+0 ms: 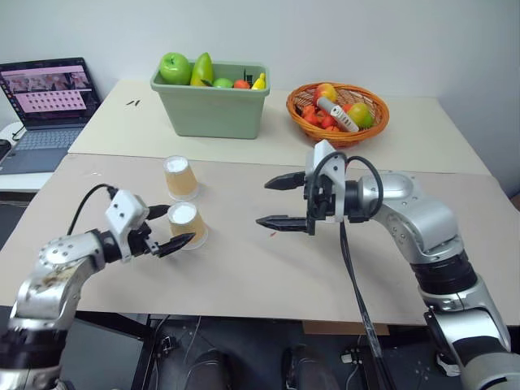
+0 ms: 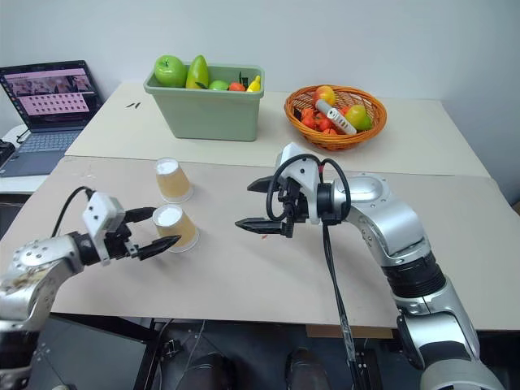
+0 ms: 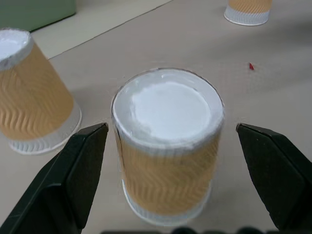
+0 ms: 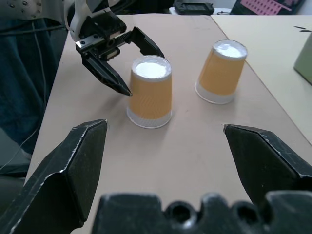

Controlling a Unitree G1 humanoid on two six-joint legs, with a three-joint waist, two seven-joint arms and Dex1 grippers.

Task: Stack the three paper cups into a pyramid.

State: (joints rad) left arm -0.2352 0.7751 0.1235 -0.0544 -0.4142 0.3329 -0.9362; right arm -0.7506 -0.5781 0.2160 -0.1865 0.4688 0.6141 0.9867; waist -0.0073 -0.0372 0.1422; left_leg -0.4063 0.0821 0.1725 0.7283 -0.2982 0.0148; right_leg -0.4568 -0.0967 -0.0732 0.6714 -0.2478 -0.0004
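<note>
The left gripper (image 1: 169, 229) is hovering low over the table (image 1: 244, 268) with its two black fingers spread wide, one on each side of the near cup (image 1: 186, 224). Neither fingertip is touching that cup; in the left wrist view the near cup (image 3: 167, 146) is sitting between the fingers (image 3: 73, 170) with a gap on both sides. The right gripper (image 1: 280, 201) is hanging above the middle of the table, pointing toward the robot's left, its fingers also spread wide and holding nothing. In the right wrist view it is looking at the near cup (image 4: 150, 91) and the far cup (image 4: 223, 72), with the left gripper (image 4: 124, 63) standing around the near one.

Both cups are standing upside down, white bases up, near each other but apart, the far cup (image 1: 180, 177) lying further from the robot. A third cup (image 3: 246, 10) is showing at the edge of the left wrist view, well apart from the other two, also standing on the table. No cup is resting on another.

Behind the cups, a green bin (image 1: 213, 101) of fruit and an orange basket (image 1: 337, 114) are sitting on the back table, with a laptop (image 1: 45, 110) off to the robot's left.
</note>
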